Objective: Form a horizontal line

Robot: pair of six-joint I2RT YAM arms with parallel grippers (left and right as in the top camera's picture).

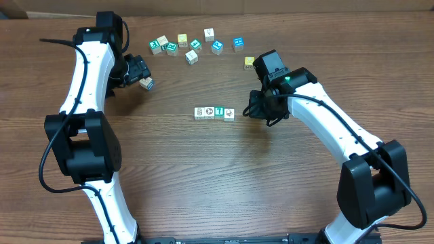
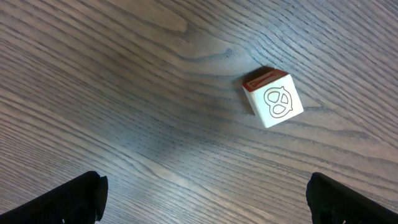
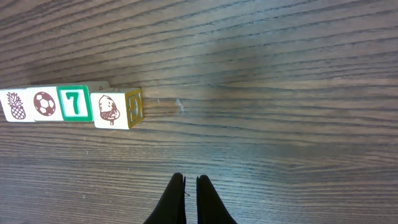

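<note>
Four small cubes form the horizontal line (image 1: 214, 112) in the middle of the table. In the right wrist view the horizontal line (image 3: 68, 106) shows a pineapple, a ball, a green-framed digit and an ice cream on a stick. My right gripper (image 1: 253, 108) is just right of the row, shut and empty; its tips (image 3: 191, 179) point at bare wood below the ice cream cube. My left gripper (image 1: 137, 72) hangs open at the far left, beside a loose white cube (image 1: 146, 84). That cube (image 2: 273, 98), printed with a pretzel, lies ahead of the wide-apart fingers (image 2: 68, 196), untouched.
Several loose cubes (image 1: 193, 46) are scattered along the back of the table, teal, white and yellow ones. A yellow cube (image 1: 249, 62) lies by the right arm's wrist. Both arms' bases stand at the near edge.
</note>
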